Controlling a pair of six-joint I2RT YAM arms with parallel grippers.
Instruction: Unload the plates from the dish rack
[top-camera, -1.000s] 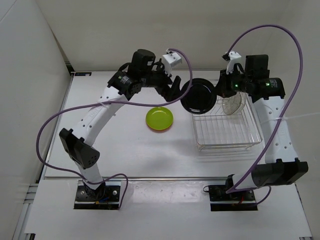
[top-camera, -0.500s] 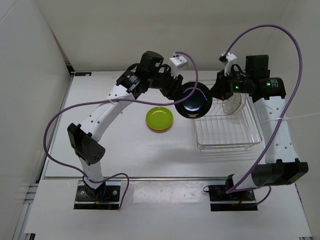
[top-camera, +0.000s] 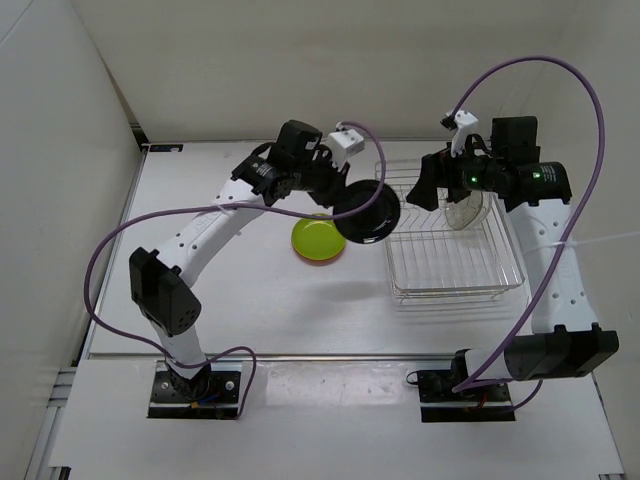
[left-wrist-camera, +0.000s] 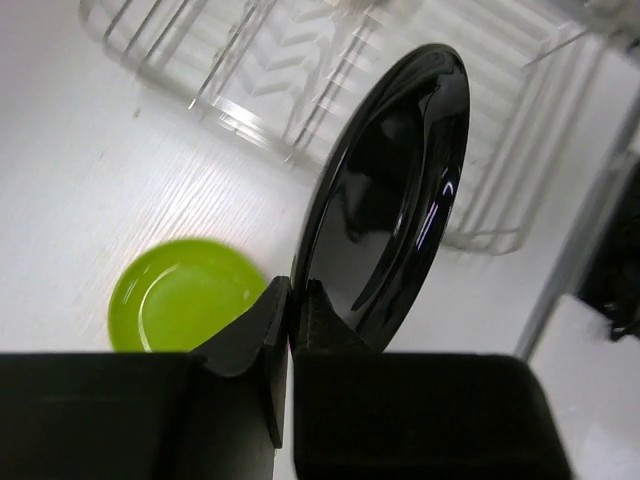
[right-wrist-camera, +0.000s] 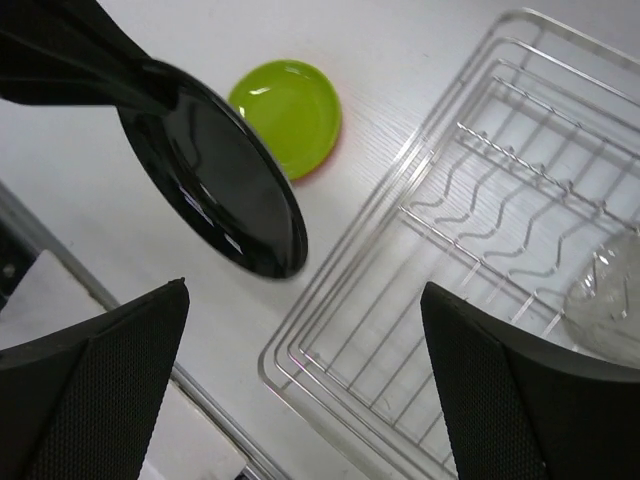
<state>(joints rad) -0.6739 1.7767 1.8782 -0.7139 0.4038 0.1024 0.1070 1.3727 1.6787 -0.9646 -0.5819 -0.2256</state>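
Top external view showed the black plate (top-camera: 366, 211) out of the dish rack (top-camera: 455, 291) and up in the air, just left of the rack's left wall and just right of the lime green plate (top-camera: 319, 238), which lay flat on the table (top-camera: 250, 310). Left wrist view settled the grip: the left jaws were pinched shut on the black plate's rim, one finger on each face, and the plate stood on edge, tilted, running up and away from the jaws toward the rack. The green plate lay below and to the left of the held plate, near but not touching it. A thin orange edge showed under it in the right wrist view, so it probably sat on the orange plate (right-wrist-camera: 308, 168). The coming move turned on that offset: the black plate would have to go left, down and tip flat to land on the stack. The right jaws hung spread wide over the rack's far left corner, holding and touching nothing. The clear plate (top-camera: 466, 208) stood propped at the rack's far right, just right of those jaws, so the right arm (top-camera: 545, 250) was the nearer one for it
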